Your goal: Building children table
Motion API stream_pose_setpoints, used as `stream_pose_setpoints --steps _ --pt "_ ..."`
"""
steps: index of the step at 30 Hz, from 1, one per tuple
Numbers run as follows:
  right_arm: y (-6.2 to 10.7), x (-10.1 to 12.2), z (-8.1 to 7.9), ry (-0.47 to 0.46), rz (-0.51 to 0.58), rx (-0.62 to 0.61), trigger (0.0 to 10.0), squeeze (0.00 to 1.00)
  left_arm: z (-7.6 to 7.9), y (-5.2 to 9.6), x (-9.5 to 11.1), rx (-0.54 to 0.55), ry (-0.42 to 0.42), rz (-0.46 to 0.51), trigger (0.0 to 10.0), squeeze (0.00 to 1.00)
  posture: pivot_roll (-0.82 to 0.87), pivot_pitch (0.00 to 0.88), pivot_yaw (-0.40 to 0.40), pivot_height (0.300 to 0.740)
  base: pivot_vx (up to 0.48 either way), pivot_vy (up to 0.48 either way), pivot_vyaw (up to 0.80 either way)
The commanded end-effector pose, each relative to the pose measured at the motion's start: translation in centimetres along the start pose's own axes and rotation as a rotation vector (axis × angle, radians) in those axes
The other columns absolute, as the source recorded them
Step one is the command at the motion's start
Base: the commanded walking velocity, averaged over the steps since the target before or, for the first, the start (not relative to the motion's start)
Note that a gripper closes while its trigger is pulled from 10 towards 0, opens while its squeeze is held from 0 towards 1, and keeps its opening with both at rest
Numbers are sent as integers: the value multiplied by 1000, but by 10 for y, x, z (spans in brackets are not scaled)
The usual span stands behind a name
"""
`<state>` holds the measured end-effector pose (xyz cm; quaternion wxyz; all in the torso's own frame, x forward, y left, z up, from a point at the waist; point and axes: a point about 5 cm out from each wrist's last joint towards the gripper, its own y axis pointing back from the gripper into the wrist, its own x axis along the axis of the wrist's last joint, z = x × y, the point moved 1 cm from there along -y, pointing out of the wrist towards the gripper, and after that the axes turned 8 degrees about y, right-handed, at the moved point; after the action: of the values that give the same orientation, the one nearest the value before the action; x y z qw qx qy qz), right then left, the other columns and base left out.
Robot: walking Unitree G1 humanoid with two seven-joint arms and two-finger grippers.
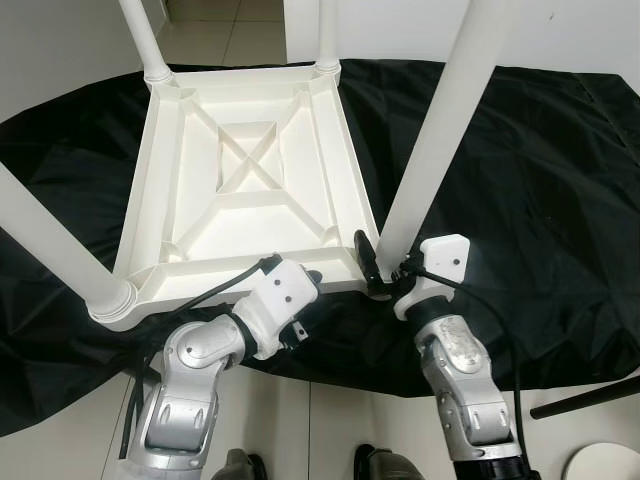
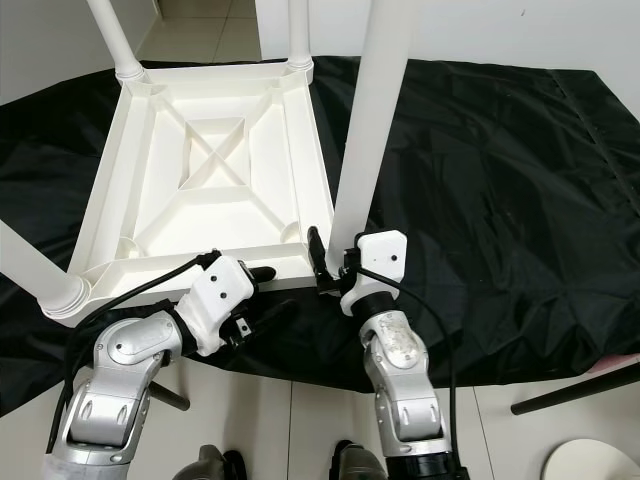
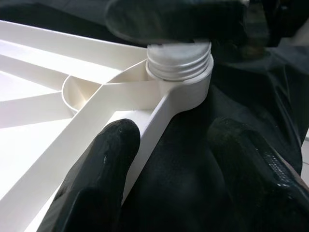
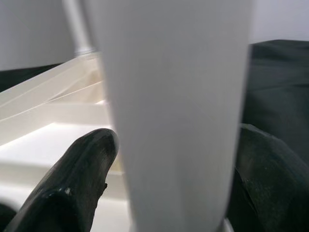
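In the left eye view, a white table top (image 1: 250, 190) lies upside down on a black cloth (image 1: 540, 170), filling the upper left and centre of the frame. Legs stand at its far corners and at its near-left corner. The right gripper (image 1: 378, 268), low and right of centre, is open around the foot of a fourth table leg (image 1: 435, 130) at the near-right corner. The left gripper (image 1: 312, 282) sits at the table top's near edge, just left of that corner.

In the left wrist view, the left gripper's fingers (image 3: 101, 169) are spread, one on either side of the white rim; the threaded leg end (image 3: 179, 60) sits in its socket at upper centre.

In the right wrist view, the pale leg runs down the frame's middle between the two black fingers (image 4: 82, 169), which stand open around it.
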<state>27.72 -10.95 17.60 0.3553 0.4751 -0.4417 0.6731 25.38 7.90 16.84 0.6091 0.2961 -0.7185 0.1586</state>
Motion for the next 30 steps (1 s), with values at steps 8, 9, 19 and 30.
stream_pose_setpoints --steps 8,9,19,30 --pt "5 -1 6 -9 -3 260 10000 0 -11 1 0 166 -1 13 10000 0 -78 136 44 740 0 0 0" --pt "4 -3 9 7 -9 302 10000 0 -11 1 0 165 -1 13 10000 0 -79 134 47 740 0 0 0" --pt "-9 -19 28 112 -68 461 3804 0 -10 1 0 150 -9 9 10000 0 -72 129 56 740 0 0 0" --pt "-16 -28 34 115 -89 485 2863 0 -14 6 0 176 -10 4 10000 0 -53 130 60 740 0 0 0"
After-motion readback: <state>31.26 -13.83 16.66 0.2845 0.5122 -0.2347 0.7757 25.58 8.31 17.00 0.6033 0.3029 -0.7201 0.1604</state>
